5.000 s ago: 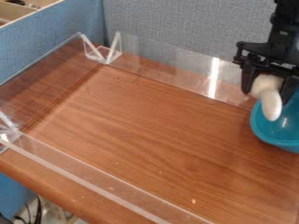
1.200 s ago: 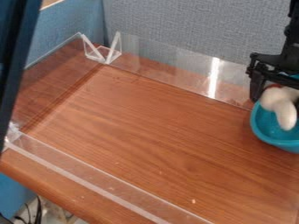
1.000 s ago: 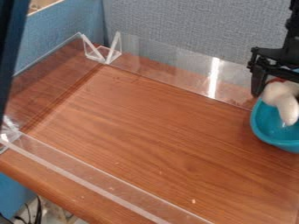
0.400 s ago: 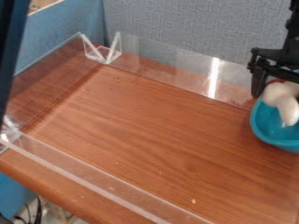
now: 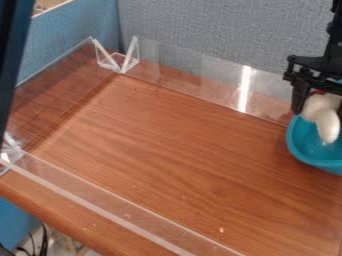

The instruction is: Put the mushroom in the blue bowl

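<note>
The cream-white mushroom lies tilted inside the teal-blue bowl at the right edge of the view, its lower part below the bowl's rim. My black gripper hangs straight down over it. The left finger stands beside the mushroom's top, and the right finger is cut off by the frame edge. I cannot make out the gap between the jaws, or whether they touch the mushroom. The bowl's right half is out of view.
The wooden tabletop is ringed by a low clear plastic wall. A clear triangular bracket stands at the far corner. A blue partition runs along the left and back.
Five seconds ago the mushroom hung in the gripper over the bowl's left rim; now it sits lower inside the bowl. Over the last second the gripper's left finger has moved in toward the mushroom, which has barely shifted.
</note>
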Controlling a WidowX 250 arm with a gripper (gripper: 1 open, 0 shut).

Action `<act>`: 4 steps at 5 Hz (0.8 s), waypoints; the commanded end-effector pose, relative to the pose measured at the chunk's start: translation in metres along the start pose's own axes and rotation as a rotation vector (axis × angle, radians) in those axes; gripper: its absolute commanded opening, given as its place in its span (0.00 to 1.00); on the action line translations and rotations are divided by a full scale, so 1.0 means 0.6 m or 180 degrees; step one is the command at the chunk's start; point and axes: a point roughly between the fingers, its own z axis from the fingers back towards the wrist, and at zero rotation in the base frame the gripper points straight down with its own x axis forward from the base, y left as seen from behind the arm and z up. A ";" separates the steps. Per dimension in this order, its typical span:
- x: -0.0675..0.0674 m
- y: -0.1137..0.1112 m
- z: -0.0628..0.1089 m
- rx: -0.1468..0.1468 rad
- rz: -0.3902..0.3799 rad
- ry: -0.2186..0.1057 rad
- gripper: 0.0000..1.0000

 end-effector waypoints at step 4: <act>0.009 -0.013 0.049 -0.0128 -0.0092 -0.0256 0.00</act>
